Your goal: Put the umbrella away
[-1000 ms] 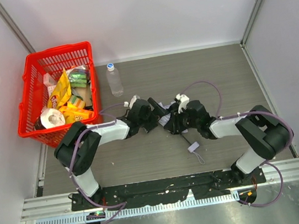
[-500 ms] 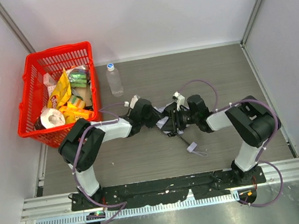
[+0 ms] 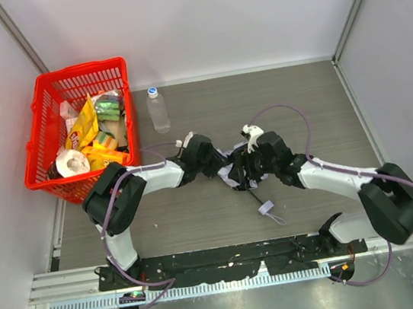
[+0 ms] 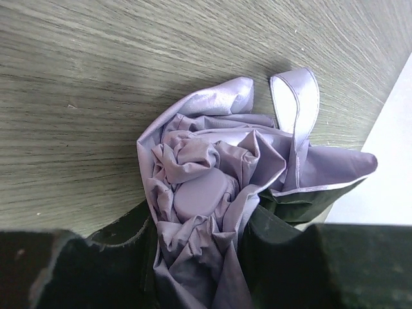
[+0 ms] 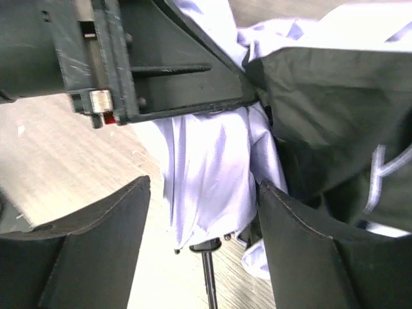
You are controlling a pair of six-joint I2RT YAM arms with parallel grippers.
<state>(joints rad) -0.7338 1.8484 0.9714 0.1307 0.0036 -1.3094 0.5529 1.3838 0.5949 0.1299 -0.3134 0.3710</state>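
Observation:
The umbrella [image 3: 230,171] lies mid-table, its lavender canopy [image 4: 206,193] crumpled, with a thin black shaft [image 3: 254,195] running toward me to a pale strap [image 3: 266,208]. My left gripper [image 3: 214,163] reaches in from the left and is shut on the bunched canopy fabric, which fills the gap between its fingers [image 4: 96,270]. My right gripper [image 3: 244,169] comes from the right and stands open astride the canopy's lower end [image 5: 212,174]. There is a gap at its left finger [image 5: 96,257]. The shaft [image 5: 208,280] shows between the fingers.
A red basket [image 3: 41,138] packed with snack packets and a paper roll stands at the back left. A clear plastic bottle [image 3: 158,109] stands upright just right of it. White walls close in the table at the back and both sides.
My left gripper has closed on the canopy. The right gripper has opened wider around the umbrella, and the right arm's elbow has swung out to the right and nearer.

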